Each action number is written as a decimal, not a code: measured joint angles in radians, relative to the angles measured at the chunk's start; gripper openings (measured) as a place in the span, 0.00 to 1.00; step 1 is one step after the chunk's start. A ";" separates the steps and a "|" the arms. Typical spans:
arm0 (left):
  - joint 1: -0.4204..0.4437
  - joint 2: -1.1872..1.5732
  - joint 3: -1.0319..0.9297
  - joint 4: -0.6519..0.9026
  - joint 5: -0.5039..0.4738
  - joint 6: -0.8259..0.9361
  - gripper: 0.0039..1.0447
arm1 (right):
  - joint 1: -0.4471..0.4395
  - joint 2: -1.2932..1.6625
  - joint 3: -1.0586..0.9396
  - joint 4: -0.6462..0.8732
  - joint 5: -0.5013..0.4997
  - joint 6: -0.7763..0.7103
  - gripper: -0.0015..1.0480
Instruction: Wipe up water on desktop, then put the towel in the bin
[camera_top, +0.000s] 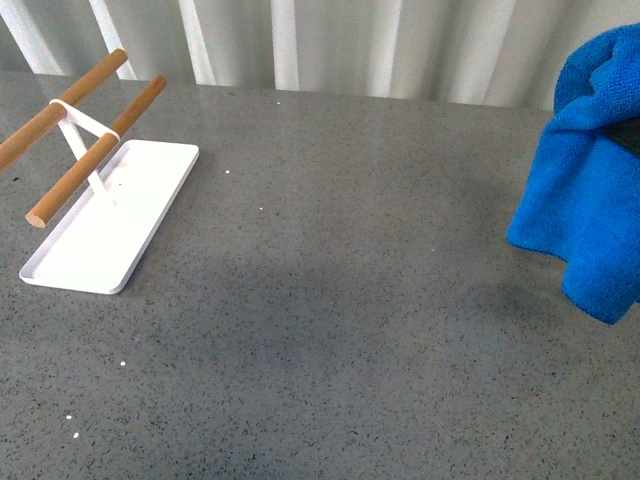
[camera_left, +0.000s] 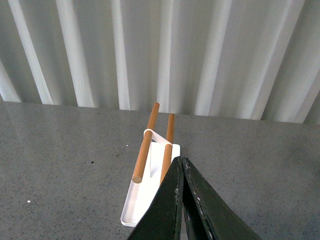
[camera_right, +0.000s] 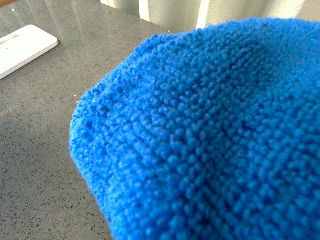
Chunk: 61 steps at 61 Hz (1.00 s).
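Observation:
The blue plush towel (camera_top: 590, 190) hangs in the air at the right edge of the front view, lifted off the dark grey desktop (camera_top: 360, 300). My right gripper is shut on the towel but hidden under it; in the right wrist view the towel (camera_right: 210, 135) fills most of the picture. My left gripper (camera_left: 181, 162) is shut and empty, its black fingers pressed together above the desktop (camera_left: 65, 160), near the white tray. The bin is out of view.
A flat white tray (camera_top: 115, 215) with wooden rods (camera_top: 80, 130) stands at the left of the desktop; it also shows in the left wrist view (camera_left: 145, 200) and as a corner in the right wrist view (camera_right: 22, 47). Pale curtains (camera_top: 330, 40) hang behind the far edge.

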 joint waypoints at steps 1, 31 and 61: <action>0.000 -0.002 0.000 -0.002 0.000 0.000 0.03 | 0.000 0.000 0.000 0.000 0.001 0.000 0.05; 0.000 -0.175 0.000 -0.182 0.000 0.000 0.31 | 0.028 0.017 0.027 -0.108 0.096 -0.013 0.05; 0.000 -0.176 0.000 -0.182 0.000 0.002 0.94 | 0.061 0.218 0.248 -0.470 0.303 -0.191 0.05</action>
